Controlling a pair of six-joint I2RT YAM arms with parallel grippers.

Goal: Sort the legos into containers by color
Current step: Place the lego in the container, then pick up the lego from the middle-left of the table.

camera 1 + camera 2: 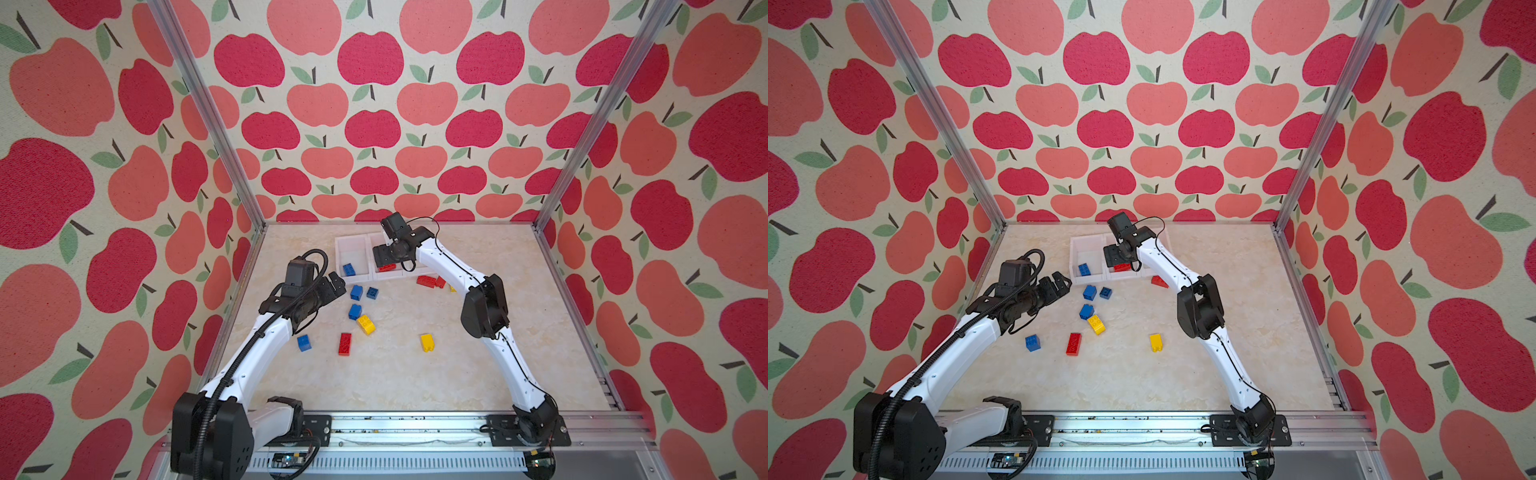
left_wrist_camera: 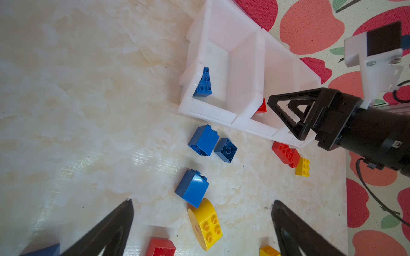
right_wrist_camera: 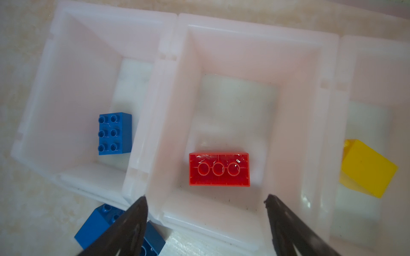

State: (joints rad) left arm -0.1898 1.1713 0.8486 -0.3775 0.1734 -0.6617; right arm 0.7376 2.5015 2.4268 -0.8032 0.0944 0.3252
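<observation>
Left pincer (image 1: pixel 337 284) hovers above the marble-look table (image 1: pixel 395 382) with its jaws spread wide and nothing between them. Below its arm a lone blue brick (image 1: pixel 304 343) sits on the table, and just right of that lies a long red brick (image 1: pixel 345 344). Nearer the pincer, a tipped blue brick (image 1: pixel 356 292) lies just beside an upturned dark-blue brick (image 1: pixel 372 293). In front of these, a third blue brick (image 1: pixel 354 311) leans against a yellow brick (image 1: pixel 366 324).

At the back stands the row of white containers. The left bin (image 3: pixel 55 66) holds a six-stud blue brick (image 3: pixel 115 133). Over the middle bin (image 3: pixel 233 55) hangs the right pincer (image 1: pixel 383 259), pointing down, jaws wide apart and empty. Beneath it a red brick (image 3: pixel 219 169) lies underside up on the bin floor, clear of both fingers.

Further right, a square yellow brick (image 1: pixel 427 343) stands alone near the front. Another red brick (image 1: pixel 426 281) lies just outside the containers with a small yellow brick (image 2: pixel 302 167) against it. The right bin (image 3: pixel 372 77) holds a tilted yellow brick (image 3: pixel 368 168).
</observation>
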